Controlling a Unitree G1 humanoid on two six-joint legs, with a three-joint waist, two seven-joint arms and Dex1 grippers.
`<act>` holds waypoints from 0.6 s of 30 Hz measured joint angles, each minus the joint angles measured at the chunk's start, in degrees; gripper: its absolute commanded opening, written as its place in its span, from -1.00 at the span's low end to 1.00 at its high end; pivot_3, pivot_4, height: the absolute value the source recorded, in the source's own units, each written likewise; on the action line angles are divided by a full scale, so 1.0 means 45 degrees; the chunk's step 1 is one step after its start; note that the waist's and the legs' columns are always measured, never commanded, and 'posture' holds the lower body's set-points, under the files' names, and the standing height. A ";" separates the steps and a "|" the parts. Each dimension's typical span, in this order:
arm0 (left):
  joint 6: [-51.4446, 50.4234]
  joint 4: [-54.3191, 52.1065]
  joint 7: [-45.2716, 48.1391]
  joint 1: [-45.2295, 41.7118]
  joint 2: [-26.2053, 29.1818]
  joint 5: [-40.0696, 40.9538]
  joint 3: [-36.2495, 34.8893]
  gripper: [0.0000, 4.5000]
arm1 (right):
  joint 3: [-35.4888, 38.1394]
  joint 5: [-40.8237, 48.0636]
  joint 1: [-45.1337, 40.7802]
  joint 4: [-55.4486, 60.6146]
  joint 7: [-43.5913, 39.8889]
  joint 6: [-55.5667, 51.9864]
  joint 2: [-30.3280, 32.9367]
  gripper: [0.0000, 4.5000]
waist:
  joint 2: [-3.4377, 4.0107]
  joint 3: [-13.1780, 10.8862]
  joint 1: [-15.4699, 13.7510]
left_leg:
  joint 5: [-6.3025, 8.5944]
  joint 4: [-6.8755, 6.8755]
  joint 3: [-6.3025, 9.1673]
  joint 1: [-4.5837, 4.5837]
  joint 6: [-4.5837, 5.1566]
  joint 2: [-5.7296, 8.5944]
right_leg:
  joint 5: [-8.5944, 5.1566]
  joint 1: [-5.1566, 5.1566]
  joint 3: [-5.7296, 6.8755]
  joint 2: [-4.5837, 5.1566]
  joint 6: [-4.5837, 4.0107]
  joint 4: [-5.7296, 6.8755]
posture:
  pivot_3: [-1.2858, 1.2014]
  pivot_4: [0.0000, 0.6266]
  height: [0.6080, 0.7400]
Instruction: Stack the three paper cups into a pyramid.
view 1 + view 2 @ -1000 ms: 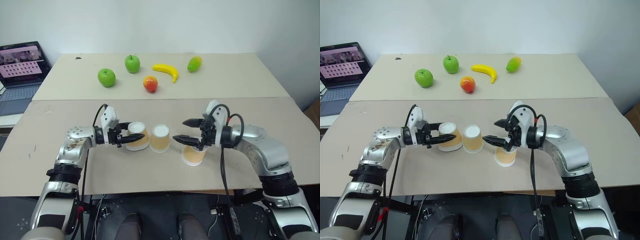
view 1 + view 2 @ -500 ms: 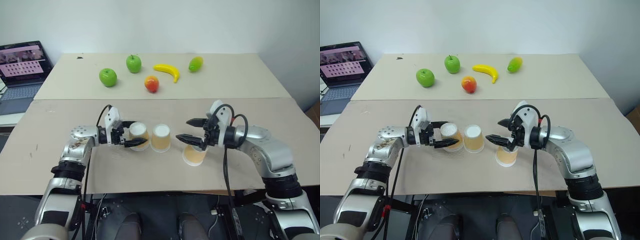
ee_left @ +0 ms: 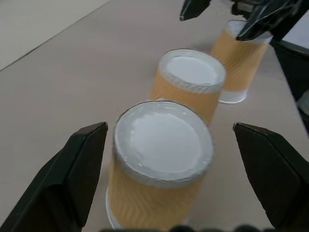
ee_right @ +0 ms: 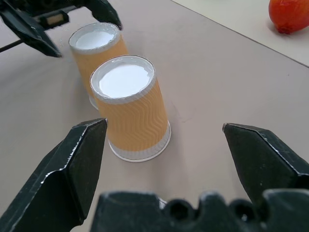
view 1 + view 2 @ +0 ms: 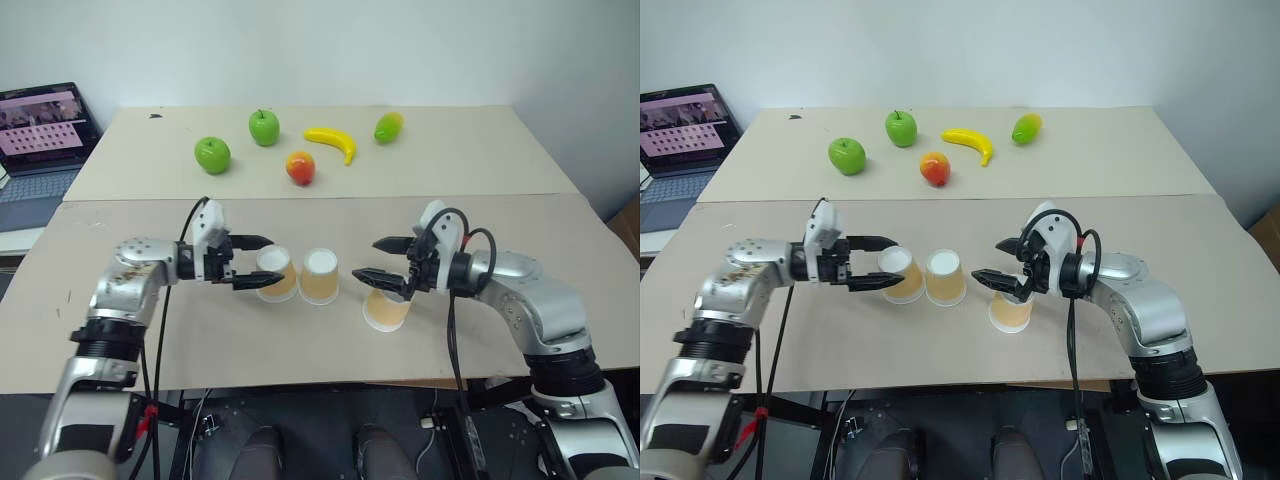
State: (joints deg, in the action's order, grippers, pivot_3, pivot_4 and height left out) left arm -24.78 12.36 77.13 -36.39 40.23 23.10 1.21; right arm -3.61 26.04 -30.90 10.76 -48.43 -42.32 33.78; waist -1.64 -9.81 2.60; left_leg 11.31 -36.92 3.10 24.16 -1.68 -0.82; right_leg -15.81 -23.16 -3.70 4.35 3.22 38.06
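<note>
Two upturned cups, the left cup (image 5: 277, 274) and the middle cup (image 5: 321, 277), stand side by side on the worktop (image 5: 560, 220), apparently as the pyramid's base. The third cup (image 5: 387, 309) sits nearby beneath the right gripper (image 5: 378, 259). The left gripper (image 5: 252, 262) and the right one both gape wide, holding nothing. Each cup is tan, ribbed and white-based.
</note>
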 measured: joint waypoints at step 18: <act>-0.3272 -0.3386 0.0137 0.0116 0.1791 0.2182 -0.0606 0.97 | 0.4117 0.2261 0.3226 0.1739 -0.1969 -0.0943 0.4312 1.00 | 0.0001 -0.0003 -0.0075 | 0.0007 0.0000 -0.0011 0.0008 0.0012 -0.0002 | -0.0003 0.0010 -0.0001 0.0003 0.0004 -0.0018 | 0.03 -0.52 0.88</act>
State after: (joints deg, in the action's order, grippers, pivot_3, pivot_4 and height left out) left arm -39.50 -2.87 77.75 -35.88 48.29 32.92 -1.52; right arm 14.92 36.21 -16.38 18.59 -57.29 -46.56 53.18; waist -1.63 -9.82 2.26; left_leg 11.35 -36.92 3.05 24.19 -1.63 -0.83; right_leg -15.82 -23.12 -3.70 4.36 3.24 37.98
